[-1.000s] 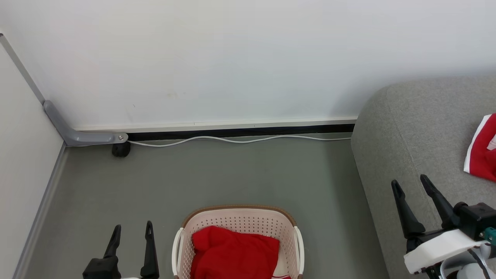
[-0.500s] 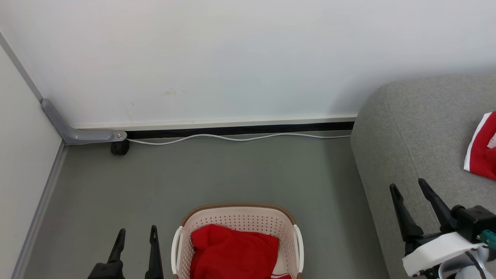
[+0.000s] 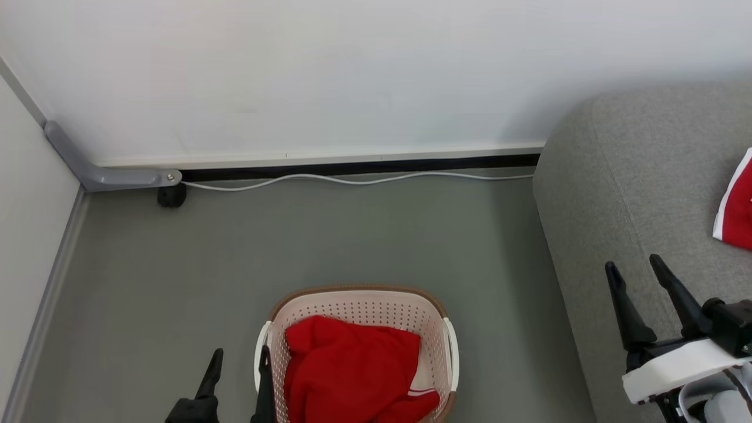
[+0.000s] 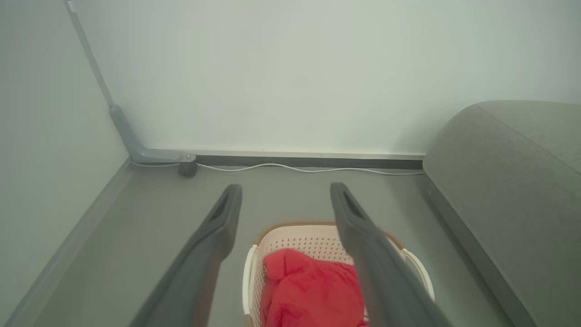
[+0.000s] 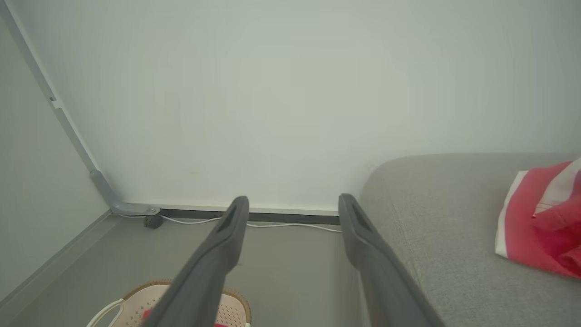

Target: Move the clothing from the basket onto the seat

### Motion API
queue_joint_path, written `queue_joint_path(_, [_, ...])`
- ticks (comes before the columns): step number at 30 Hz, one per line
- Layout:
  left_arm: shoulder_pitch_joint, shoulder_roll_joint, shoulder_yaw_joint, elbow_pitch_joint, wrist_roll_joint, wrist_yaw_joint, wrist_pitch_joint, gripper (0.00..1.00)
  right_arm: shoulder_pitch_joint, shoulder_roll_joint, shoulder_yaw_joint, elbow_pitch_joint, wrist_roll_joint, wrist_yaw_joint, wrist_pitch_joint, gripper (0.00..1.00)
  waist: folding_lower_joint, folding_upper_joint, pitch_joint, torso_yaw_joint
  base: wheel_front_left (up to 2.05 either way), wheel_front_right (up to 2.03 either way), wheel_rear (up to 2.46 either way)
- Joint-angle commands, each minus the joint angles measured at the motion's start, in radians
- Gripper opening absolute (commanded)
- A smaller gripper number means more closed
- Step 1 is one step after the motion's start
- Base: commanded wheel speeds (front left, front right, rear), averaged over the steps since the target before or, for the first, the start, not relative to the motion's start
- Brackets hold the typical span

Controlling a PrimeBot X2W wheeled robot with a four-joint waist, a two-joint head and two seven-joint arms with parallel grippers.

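1. A red garment lies crumpled inside the basket, which stands on the grey floor to the left of the seat.
2. A second red garment, white-edged, lies on the seat.
3. The left gripper hangs at the basket's left rim, fingers spread and empty.
4. The right gripper hovers over the seat's edge, fingers parted, holding nothing.

basket: perforated cream plastic, smooth, brown rim. clothing in it: soft red cloth, creased. seat on right: grey woven fabric, matt, coarse-textured. floor: smooth matt grey. far wall: smooth matt white.
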Motion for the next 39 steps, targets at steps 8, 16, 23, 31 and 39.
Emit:
queue_joint_path(8, [-0.140, 0.002, -0.089, 0.008, -0.043, 0.049, -0.006, 1.00, -0.065, -0.063, -0.008, -0.080, 0.045, 0.003, -0.006, 1.00, 0.0000, 0.0000, 0.155, -0.003, 0.00, 0.00, 0.00])
queue_joint_path(16, [-0.274, 0.002, -0.203, 0.097, -0.110, 0.087, -0.006, 1.00, -0.128, -0.114, -0.024, -0.139, 0.088, 0.003, -0.006, 1.00, 0.0000, 0.0000, 0.306, -0.015, 0.00, 0.00, 0.00])
queue_joint_path(23, [-0.405, 0.002, -0.299, 0.184, -0.175, 0.116, -0.006, 1.00, -0.192, -0.148, -0.037, -0.185, 0.115, 0.003, -0.006, 1.00, 0.0000, 0.0000, 0.429, -0.024, 0.00, 0.00, 0.00])
queue_joint_path(31, [-0.550, 0.002, -0.391, 0.318, -0.255, 0.121, -0.006, 1.00, -0.254, -0.162, -0.054, -0.247, 0.144, 0.003, -0.006, 1.00, 0.0000, 0.0000, 0.550, -0.039, 0.00, 0.00, 0.00])
queue_joint_path(39, [-0.716, 0.002, -0.460, 0.504, -0.341, 0.102, -0.006, 1.00, -0.295, -0.187, -0.053, -0.293, 0.162, 0.003, -0.006, 1.00, 0.0000, 0.0000, 0.664, -0.070, 0.00, 0.00, 0.00])
